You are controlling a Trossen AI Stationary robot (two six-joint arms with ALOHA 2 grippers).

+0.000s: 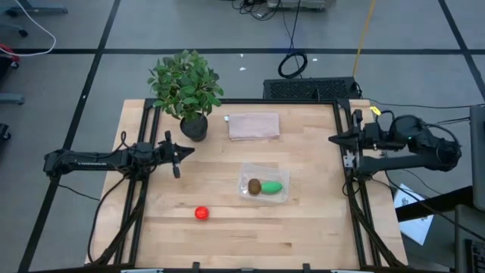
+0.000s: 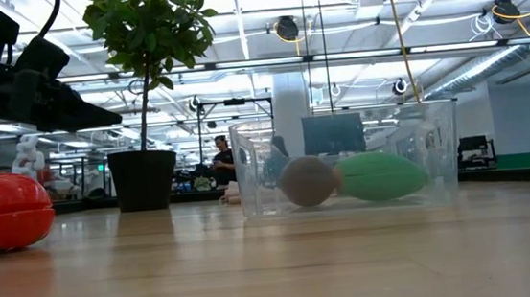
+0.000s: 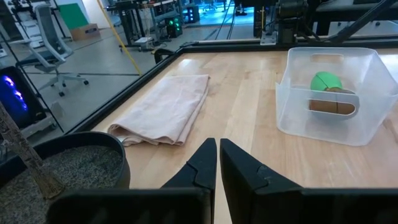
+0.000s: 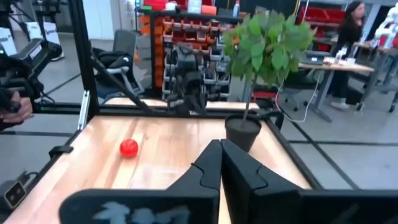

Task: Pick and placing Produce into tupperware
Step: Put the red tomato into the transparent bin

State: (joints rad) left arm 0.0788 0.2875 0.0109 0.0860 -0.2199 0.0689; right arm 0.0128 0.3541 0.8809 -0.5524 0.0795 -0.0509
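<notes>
The clear tupperware point(image 1: 264, 186) stands on the table right of centre, with the brown kiwi-like piece point(image 1: 255, 186) and the green piece point(image 1: 273, 187) lying inside it on its floor; they also show in the low view point(image 2: 308, 180) point(image 2: 381, 176) and the left wrist view point(image 3: 328, 81). The round red piece point(image 1: 201, 213) rests on the table toward the near edge, left of the container. My left gripper point(image 1: 179, 152) hovers shut and empty at the table's left side, near the plant pot. My right gripper point(image 1: 333, 139) hovers shut and empty at the right edge.
A potted leafy plant point(image 1: 186, 87) stands at the far left of the table. A folded pinkish cloth-like piece point(image 1: 254, 126) lies at the far middle. Black frame rails point(image 1: 350, 174) run along the table's left and right sides. People show in the room beyond.
</notes>
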